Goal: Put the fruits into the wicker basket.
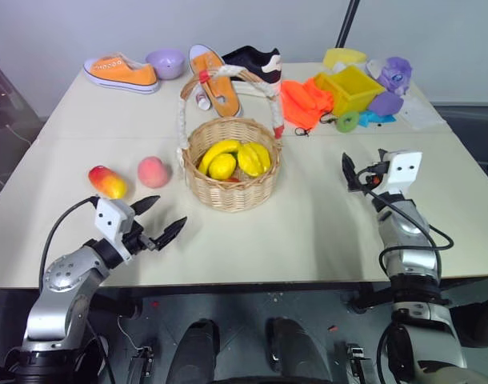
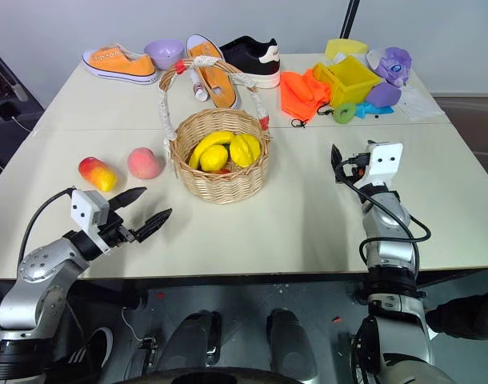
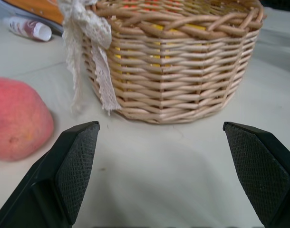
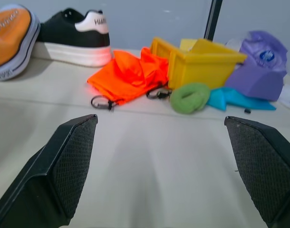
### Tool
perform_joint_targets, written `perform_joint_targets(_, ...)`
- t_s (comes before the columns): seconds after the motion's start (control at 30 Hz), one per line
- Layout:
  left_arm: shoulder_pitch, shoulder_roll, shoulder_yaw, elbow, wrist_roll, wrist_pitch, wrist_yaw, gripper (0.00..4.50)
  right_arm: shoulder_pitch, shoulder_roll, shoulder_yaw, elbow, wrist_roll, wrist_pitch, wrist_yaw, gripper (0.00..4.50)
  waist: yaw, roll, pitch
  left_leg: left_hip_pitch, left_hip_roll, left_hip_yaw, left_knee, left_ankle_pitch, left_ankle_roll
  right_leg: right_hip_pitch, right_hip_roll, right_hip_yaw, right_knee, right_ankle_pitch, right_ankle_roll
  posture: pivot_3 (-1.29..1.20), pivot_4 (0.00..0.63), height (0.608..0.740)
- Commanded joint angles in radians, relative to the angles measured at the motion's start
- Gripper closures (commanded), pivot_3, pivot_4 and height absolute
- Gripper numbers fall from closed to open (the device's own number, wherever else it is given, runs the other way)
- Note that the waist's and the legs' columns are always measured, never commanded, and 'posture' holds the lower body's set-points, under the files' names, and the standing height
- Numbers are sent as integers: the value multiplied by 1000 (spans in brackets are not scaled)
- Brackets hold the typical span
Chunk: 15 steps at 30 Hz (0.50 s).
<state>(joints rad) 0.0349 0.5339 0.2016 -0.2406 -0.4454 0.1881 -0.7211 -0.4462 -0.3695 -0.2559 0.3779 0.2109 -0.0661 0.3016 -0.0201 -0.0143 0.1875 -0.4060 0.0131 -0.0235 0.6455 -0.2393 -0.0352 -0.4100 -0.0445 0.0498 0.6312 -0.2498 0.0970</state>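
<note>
Both tools hanging released over the surface (image 1: 308, 224)
Mango (image 1: 107, 182) and peach (image 1: 154, 171) are lying left of the basket (image 1: 232, 172), near the left tool (image 1: 158, 221); right tool (image 1: 350, 173) is hovering well apart.

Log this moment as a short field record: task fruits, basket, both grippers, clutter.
mango: on the table, left of the peach, outside the basket
peach: on the table, between the mango and the basket, apart from both
wicker basket: upright near the table's middle, holding yellow fruits
left gripper: open, empty, near the front edge, short of the peach
right gripper: open, empty, right of the basket
far edge: orange sneakers, black shoe, yellow toy cart, orange cloth
</note>
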Motion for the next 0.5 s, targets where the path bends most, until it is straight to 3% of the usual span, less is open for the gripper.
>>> perform_joint_targets(0.03, 0, -3, 15, -31, -2, -24, 1, 0, -17, -11, 0, -17, -2, -27, 10, 44, 0, 0, 0, 0, 0, 0, 0, 0, 0, 0, 0, 0, 0, 0, 0, 0, 150, 740)
perform_joint_targets(0.5, 18, -13, 8, -42, 1, -28, 3, 0, -16, -9, 15, -27, 2, -13, 33, 44, 0, 0, 0, 0, 0, 0, 0, 0, 0, 0, 0, 0, 0, 0, 0, 0, 150, 740)
